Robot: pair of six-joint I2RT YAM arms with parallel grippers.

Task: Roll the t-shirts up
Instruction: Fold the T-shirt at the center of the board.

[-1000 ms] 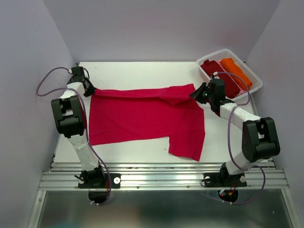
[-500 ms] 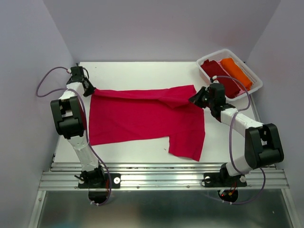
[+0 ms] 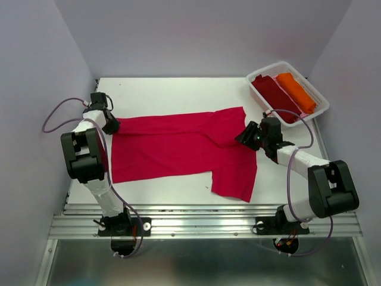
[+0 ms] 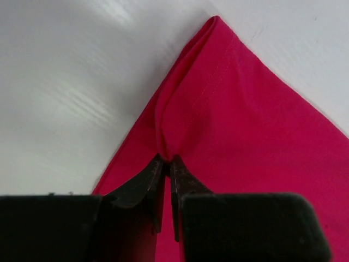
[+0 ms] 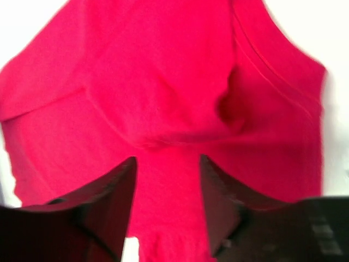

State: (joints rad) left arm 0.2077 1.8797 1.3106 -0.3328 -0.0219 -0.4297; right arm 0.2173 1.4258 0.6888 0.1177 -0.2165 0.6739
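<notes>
Rolling target: crimson t-shirt (image 3: 178, 149), its far side folded over onto the body, on the middle of the tabletop (image 3: 172, 92), with one sleeve reaching toward the near edge on the right.
Long axis: left to right, running from one tool to the other.
Left tool (image 4: 166, 160): fingers all but pressed together, their tips nipping a small pucker of cloth at the shirt's far-left corner.
Right tool (image 5: 166, 180): fingers spread with nothing between them, hanging over the shirt's right end by the sleeve seams.
Bearing: the cloth lies rightward and nearward from the left tool and leftward from the right tool. Each arm sits at one end (only the left is seen touching).
Next move, as a judgement: the roll probably has to run along that long axis, so one end must be taken up first.
Other tees: a dark maroon tee (image 3: 274, 95) and an orange tee (image 3: 296, 89) lie side by side in the white slatted basket (image 3: 318, 108) at the far right.
</notes>
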